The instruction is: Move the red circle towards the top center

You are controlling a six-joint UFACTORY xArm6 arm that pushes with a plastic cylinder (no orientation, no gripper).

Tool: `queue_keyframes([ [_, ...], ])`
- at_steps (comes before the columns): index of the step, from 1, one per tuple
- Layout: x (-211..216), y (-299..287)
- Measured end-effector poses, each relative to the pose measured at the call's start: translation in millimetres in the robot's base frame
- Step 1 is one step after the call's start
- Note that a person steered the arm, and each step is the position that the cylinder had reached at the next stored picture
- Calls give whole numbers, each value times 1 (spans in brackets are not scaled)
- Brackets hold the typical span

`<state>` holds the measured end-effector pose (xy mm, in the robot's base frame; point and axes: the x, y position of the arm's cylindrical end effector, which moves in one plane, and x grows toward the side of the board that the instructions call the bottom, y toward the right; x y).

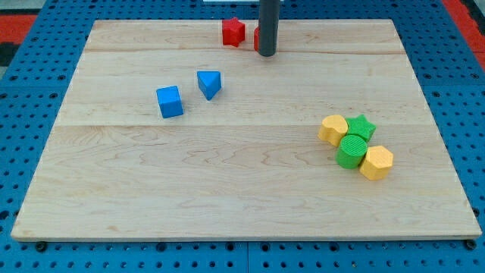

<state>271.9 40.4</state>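
Tip (267, 54) parked near the top edge, pretty much at top center, with the rod coming straight down from above. No gripper on this rig, so nothing to open or clench, just a bare rod end pushing stuff. Red circle (258, 36) mostly hidden behind the rod, only a sliver of red poking out on the rod's left side, touching or just about touching the rod, hard to say which. Red star (233, 32) just beside it on the left, also hugging the top edge. Looks basically done already, judging by how close the circle sits to top center. If nudging more, best to go tiny and slow, coming from the circle's lower side and pushing toward the top edge, not sideways, or the star gets bumped too. Also worth watching the board edge, since not much room left up there before the circle slides off. Farther out: blue cube (170, 101) and blue triangle (209, 83) left of center, well clear. Down by the right edge, yellow (333, 129), green star (362, 127), green (352, 151) and yellow hexagon (376, 162) bunched together, nowhere near the action.
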Motion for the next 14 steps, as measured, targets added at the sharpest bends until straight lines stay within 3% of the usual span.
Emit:
queue_keyframes([
  [3, -23, 57],
  [7, -43, 12],
  [9, -29, 39],
  [14, -18, -19],
])
